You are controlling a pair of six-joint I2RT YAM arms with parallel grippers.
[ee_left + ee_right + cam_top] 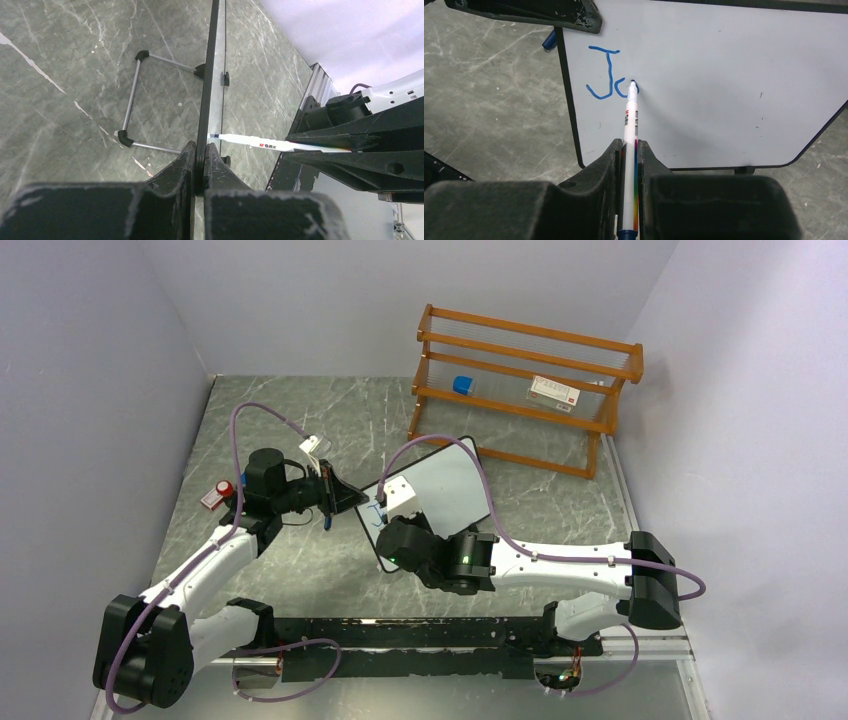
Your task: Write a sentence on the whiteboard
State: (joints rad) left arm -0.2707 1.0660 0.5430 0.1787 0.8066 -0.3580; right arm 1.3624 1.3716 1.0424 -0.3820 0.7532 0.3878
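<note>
The whiteboard (445,485) stands tilted on the marble table, its white face (724,75) towards the right wrist camera. My left gripper (201,147) is shut on the board's black frame edge (210,75). My right gripper (629,147) is shut on a white marker (630,125) with a rainbow stripe. The marker's blue tip touches the board. Of the sentence, only a blue "J" and a partly drawn second letter (606,75) show near the board's upper left corner. In the left wrist view the marker (260,144) reaches the board from the right.
An orange wooden rack (525,390) stands behind the board, holding a blue item (462,385) and a white-and-red box (555,390). A red-and-white object (218,493) lies by the left arm. The board's wire stand (132,95) rests on the table behind it.
</note>
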